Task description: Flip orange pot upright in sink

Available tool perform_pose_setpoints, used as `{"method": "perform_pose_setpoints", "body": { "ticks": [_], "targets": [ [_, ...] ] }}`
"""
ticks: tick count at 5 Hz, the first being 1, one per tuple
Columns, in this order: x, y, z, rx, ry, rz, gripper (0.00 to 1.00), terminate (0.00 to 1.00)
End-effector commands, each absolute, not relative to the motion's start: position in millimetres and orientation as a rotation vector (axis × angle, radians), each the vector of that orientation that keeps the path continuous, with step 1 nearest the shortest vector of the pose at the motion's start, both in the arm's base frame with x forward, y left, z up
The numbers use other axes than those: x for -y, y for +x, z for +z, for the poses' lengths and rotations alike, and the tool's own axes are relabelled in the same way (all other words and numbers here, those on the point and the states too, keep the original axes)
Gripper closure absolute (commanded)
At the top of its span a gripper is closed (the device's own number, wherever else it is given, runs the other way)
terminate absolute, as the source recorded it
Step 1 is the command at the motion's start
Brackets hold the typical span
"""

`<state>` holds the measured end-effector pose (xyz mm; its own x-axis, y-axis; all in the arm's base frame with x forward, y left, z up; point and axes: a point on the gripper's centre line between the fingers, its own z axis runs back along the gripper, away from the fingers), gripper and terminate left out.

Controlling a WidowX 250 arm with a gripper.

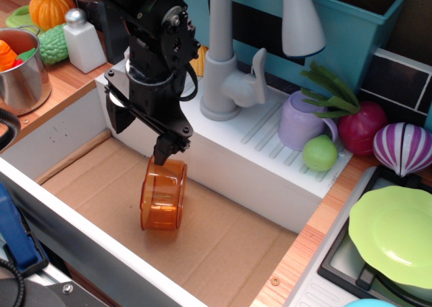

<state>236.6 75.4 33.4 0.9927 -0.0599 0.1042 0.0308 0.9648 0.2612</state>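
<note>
Sink point(223, 253): fills lower centre, brown cardboard floor; left edge cut off by frame.
Arm: upper centre, black, top cut off.
Pot point(163, 193): orange, centre frame, on its side in sink.
Gripper point(164, 157): closed on pot's upper rim; fingertips hard to see.
Writing: none readable.

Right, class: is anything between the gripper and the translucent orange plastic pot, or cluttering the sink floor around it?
Nothing visible. The gripper is already at the translucent orange plastic pot, at its upper rim. The pot lies on its side on the sink's bare brown cardboard floor.
</note>
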Motion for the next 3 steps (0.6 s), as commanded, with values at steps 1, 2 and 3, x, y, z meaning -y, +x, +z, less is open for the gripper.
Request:
{"method": "perform_pose_setpoints", "body": {
  "ticks": [1,2,3],
  "targets": [
    [-75.4,236.6,33.4,0.112,0.262,-0.046,0.00,0.00],
    [-81.0,233.9,29.1,0.141,0.227,0.001,0.00,0.00],
    [-87.7,234.8,25.9,0.185,0.205,0.064,0.00,0.00]
  ]
}}
